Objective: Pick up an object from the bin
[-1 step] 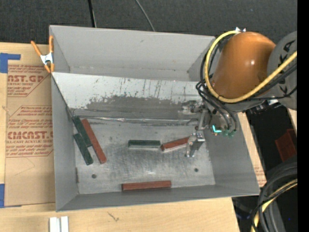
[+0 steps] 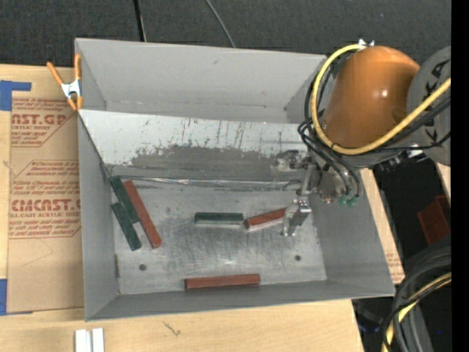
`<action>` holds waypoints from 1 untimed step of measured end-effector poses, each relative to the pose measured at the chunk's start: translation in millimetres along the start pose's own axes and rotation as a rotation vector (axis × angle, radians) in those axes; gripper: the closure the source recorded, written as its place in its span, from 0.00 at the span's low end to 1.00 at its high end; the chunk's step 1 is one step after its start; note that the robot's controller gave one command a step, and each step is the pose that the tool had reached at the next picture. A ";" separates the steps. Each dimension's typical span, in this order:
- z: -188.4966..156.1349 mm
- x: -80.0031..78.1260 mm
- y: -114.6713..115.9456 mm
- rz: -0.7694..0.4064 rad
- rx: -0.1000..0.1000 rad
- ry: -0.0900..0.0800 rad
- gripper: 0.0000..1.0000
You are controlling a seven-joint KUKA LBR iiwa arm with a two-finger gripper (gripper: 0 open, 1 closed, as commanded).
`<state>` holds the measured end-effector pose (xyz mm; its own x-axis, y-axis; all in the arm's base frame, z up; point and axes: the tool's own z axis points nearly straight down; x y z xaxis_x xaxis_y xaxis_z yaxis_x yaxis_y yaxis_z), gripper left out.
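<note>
My gripper [image 2: 295,222] reaches down to the bin floor at the right of centre, below the orange-covered wrist. A short red-brown bar [image 2: 264,219] lies just to its left, its right end touching or right beside the gripper's tip. Whether the bar is gripped cannot be made out. A dark green bar [image 2: 218,218] lies end to end with the red-brown one, further left.
A long dark green bar [image 2: 124,215] and a red-brown bar [image 2: 142,214] lie side by side, slanted, against the left wall. Another red-brown bar [image 2: 222,281] lies flat along the front wall. The arm comes in over the right rim.
</note>
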<state>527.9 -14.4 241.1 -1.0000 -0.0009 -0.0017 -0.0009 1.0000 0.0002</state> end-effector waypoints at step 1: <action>58.9 -7.8 3.9 -0.012 0.000 -0.006 0.00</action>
<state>535.8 -10.5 182.2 -0.9999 -0.0134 -0.0078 -0.0134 0.9999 -0.0003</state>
